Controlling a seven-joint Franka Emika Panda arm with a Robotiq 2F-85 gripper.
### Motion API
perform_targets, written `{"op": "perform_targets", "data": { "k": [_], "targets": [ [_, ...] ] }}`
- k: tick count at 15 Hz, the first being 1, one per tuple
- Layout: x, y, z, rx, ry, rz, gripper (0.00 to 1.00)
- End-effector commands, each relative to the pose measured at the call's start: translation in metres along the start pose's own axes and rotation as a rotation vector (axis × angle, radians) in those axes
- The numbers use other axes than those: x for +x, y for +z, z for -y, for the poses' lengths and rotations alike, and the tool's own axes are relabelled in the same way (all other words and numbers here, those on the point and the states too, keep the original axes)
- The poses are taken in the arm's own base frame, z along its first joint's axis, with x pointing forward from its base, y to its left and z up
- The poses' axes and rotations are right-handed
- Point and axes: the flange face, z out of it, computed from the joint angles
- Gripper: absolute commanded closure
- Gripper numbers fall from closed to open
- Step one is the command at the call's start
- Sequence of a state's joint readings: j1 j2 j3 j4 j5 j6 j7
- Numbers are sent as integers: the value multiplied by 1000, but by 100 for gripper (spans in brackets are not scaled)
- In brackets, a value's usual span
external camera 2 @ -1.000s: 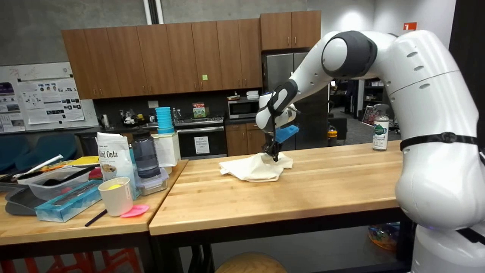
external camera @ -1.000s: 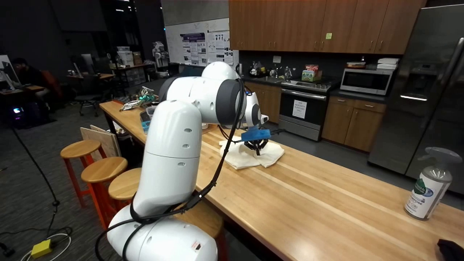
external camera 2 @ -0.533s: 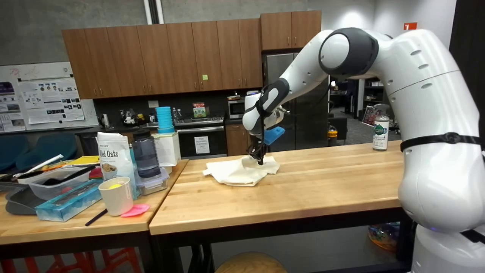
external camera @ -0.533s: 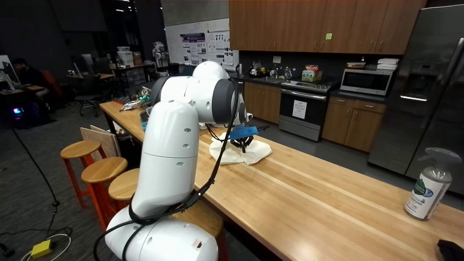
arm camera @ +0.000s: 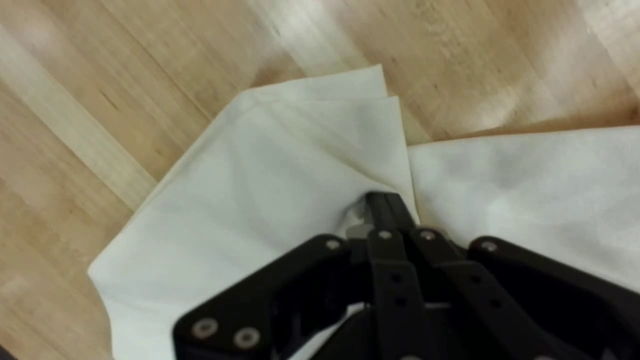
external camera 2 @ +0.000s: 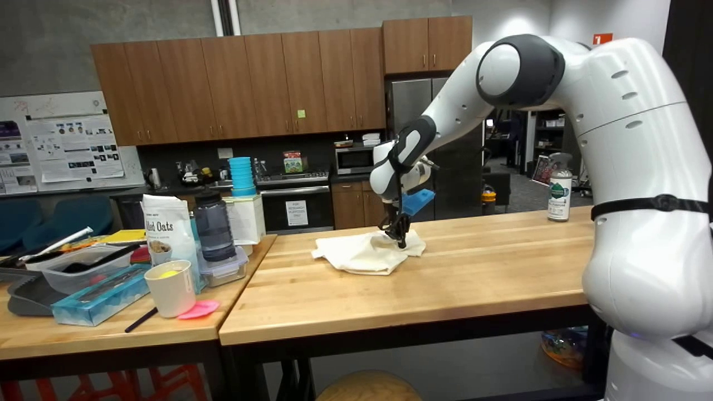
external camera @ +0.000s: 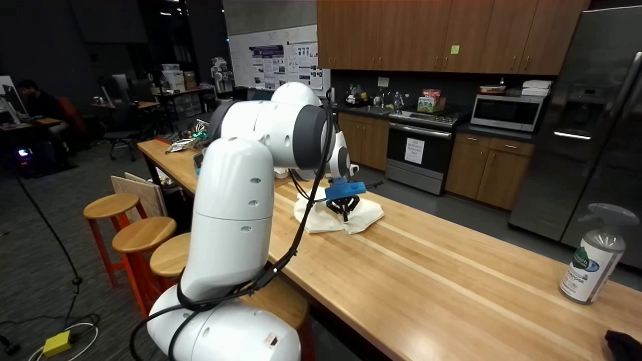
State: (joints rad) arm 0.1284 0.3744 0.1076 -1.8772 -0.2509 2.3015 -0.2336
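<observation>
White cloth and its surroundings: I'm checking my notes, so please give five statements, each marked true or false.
1. The gripper touches the white cloth. True.
2. Its jaws are spread wide. False: they are close together.
3. The spray bottle stands upright on the table. True.
4. The cup stands on the same table as the cloth. False: it stands on the adjoining table.
5. A paper sign is on the oven door. True.

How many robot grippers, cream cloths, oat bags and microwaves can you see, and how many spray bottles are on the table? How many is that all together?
Robot gripper: 1
Cream cloth: 1
Oat bag: 1
Microwave: 1
Spray bottle: 1
Total: 5
</observation>
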Motion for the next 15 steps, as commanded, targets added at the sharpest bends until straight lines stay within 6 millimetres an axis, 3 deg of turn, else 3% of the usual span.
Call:
{"op": "perform_targets", "data": {
  "k": [1, 5, 6, 8, 15],
  "targets": [
    [-33, 12, -7, 16, -38, 94, 100],
    [-57, 15, -11, 18, -97, 141, 100],
    [-76, 11, -12, 16, -121, 142, 100],
    [-92, 8, -12, -2, -176, 140, 100],
    [-155, 4, 11, -95, -276, 93, 100]
  ]
}}
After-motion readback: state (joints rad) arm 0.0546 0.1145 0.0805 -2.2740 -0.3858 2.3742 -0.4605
